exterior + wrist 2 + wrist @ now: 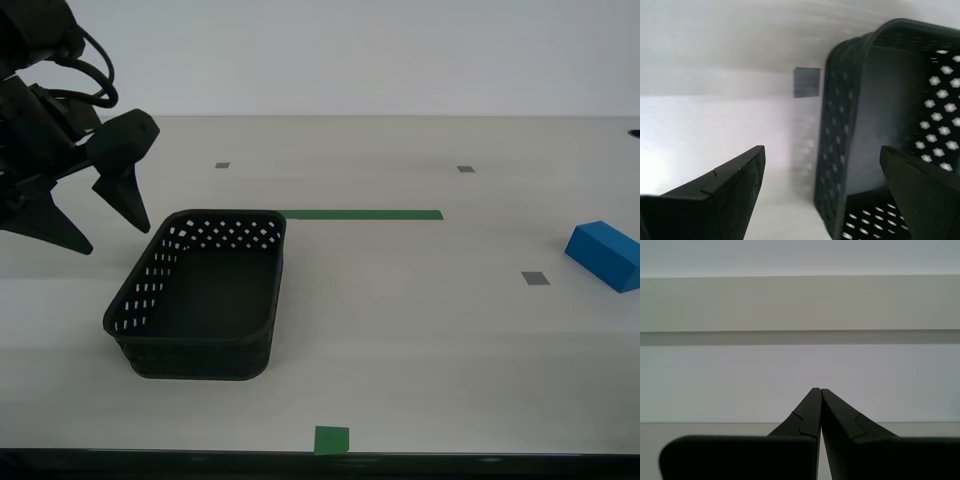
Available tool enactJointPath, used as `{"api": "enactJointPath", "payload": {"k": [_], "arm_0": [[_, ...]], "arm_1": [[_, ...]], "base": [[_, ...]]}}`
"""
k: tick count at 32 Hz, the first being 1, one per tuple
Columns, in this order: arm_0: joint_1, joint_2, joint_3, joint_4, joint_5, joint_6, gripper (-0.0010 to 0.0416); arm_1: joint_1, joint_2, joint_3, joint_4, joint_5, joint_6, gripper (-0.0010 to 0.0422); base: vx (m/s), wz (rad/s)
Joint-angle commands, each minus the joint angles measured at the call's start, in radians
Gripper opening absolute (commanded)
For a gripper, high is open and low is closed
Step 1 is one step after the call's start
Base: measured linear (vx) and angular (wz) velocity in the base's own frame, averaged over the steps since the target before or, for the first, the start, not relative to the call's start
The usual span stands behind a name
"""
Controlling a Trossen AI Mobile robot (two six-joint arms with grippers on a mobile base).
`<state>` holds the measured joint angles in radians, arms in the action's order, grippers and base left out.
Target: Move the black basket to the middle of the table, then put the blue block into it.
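Note:
The black basket [190,345] stands empty on the table [420,300], left of centre in the exterior view. My second gripper [113,238] is open and empty, just above and beside the basket's far-left corner. In the second wrist view the gripper [822,152] has one finger over bare table and the other over the basket's inside, with the basket's wall [840,150] between them. The blue block [605,255] lies at the exterior view's far right, well apart from the basket. My first gripper [819,390] is shut and empty, facing a plain wall.
A long green tape strip [360,214] lies behind the basket and a green tape square [331,439] sits at the dark front edge. Small grey squares [535,278] mark the tabletop; one shows in the second wrist view [806,82].

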<state>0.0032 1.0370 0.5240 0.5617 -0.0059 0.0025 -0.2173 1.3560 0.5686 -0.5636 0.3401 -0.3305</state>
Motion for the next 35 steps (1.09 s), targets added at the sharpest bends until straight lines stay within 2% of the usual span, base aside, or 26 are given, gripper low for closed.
{"api": "enactJointPath", "payload": {"k": [1, 4, 7, 15, 21, 22, 24, 26, 31, 32, 34, 35], "arm_0": [[0.000, -0.001, 0.001, 0.004, 0.000, 0.002, 0.0000], [0.000, -0.001, 0.001, 0.004, 0.000, 0.006, 0.0000], [0.002, -0.001, 0.001, 0.004, 0.000, 0.006, 0.0000], [0.003, -0.001, 0.001, 0.004, 0.000, 0.006, 0.0000], [0.004, -0.001, 0.001, 0.005, 0.000, 0.006, 0.0000], [0.004, -0.001, 0.001, 0.005, 0.000, 0.006, 0.0000], [0.004, -0.002, 0.001, 0.006, 0.000, 0.006, 0.0000], [0.004, -0.002, 0.001, 0.006, 0.000, 0.006, 0.0000], [0.004, -0.002, 0.001, 0.006, 0.000, 0.006, 0.0000], [0.004, -0.002, 0.001, 0.006, 0.000, 0.006, 0.0000], [0.004, -0.002, 0.001, 0.006, 0.000, 0.006, 0.0000], [0.004, -0.002, 0.001, 0.006, 0.000, 0.006, 0.0000]], "arm_1": [[-0.084, 0.000, 0.002, 0.033, -0.046, -0.039, 0.0314], [-0.134, 0.000, 0.002, 0.080, -0.081, -0.079, 0.0313], [-0.144, 0.018, 0.004, 0.093, -0.085, -0.097, 0.0313], [-0.157, 0.251, 0.057, 0.096, -0.090, -0.097, 0.0313], [-0.204, 0.344, 0.122, 0.094, -0.104, -0.097, 0.0302], [-0.218, 0.360, 0.134, 0.092, -0.129, -0.097, 0.0283], [-0.232, 0.368, 0.140, 0.091, -0.155, -0.098, 0.0264], [-0.247, 0.367, 0.143, 0.087, -0.188, -0.102, 0.0200], [-0.248, 0.367, 0.143, 0.097, -0.197, -0.104, 0.0067], [-0.248, 0.367, 0.143, 0.099, -0.197, -0.105, 0.0023], [-0.248, 0.366, 0.143, 0.103, -0.189, -0.106, 0.0001], [-0.248, 0.366, 0.143, 0.104, -0.187, -0.106, 0.0007]], "base": [[0.000, 0.000], [0.000, 0.000], [0.000, 0.000], [0.000, 0.000], [0.000, 0.000], [0.000, 0.000], [0.000, 0.000], [0.000, 0.000], [0.000, 0.000], [0.000, 0.000], [0.000, 0.000], [0.000, 0.000]]}}
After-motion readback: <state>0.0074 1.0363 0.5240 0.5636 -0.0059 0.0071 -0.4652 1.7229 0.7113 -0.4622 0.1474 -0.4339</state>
